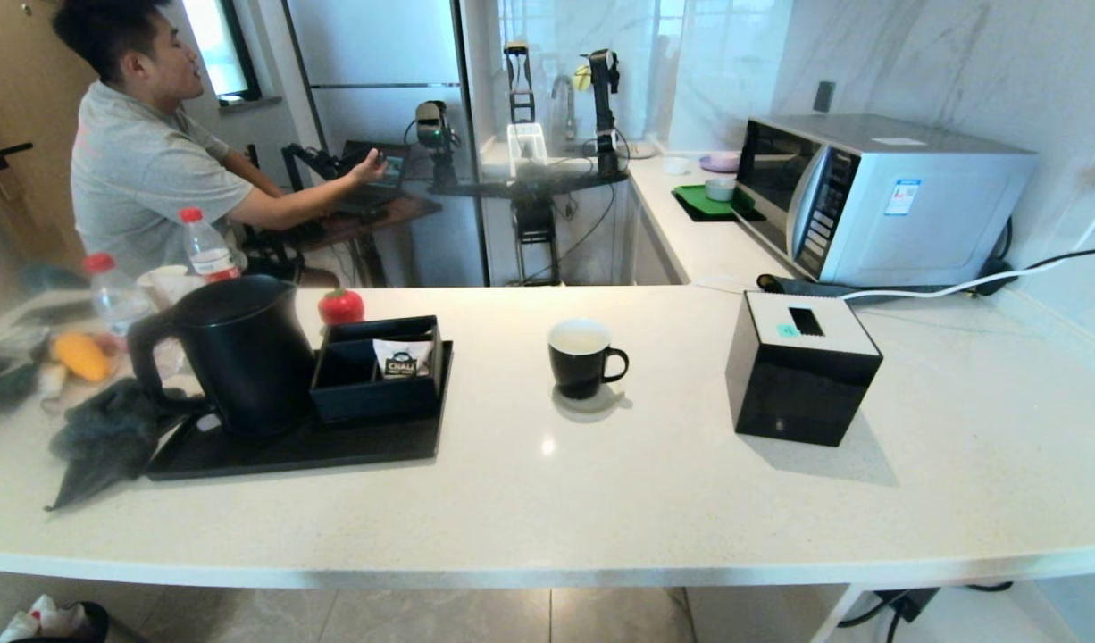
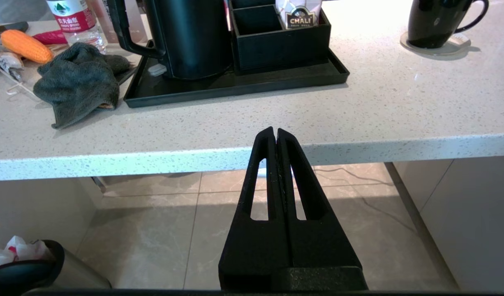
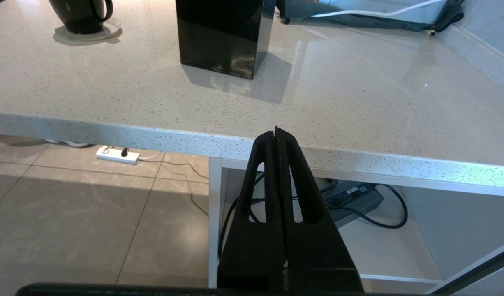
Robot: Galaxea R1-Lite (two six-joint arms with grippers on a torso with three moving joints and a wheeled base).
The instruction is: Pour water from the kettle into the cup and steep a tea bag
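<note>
We note the tabletop [image 2: 235, 123] ahead of both end effectors. Kettle [image 2: 190, 37] on tray [image 2: 235, 82], beyond and left of left end effector [image 2: 275, 131], fingers pressed together, empty. Cup [image 3: 81, 14] far beyond, left of right end effector [image 3: 276, 130], likewise pressed together.

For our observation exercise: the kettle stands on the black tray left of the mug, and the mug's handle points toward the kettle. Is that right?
Not quite. The kettle does stand on the black tray left of the mug, but the head view shows the mug's handle pointing away from the kettle, toward the black tissue box.
</note>
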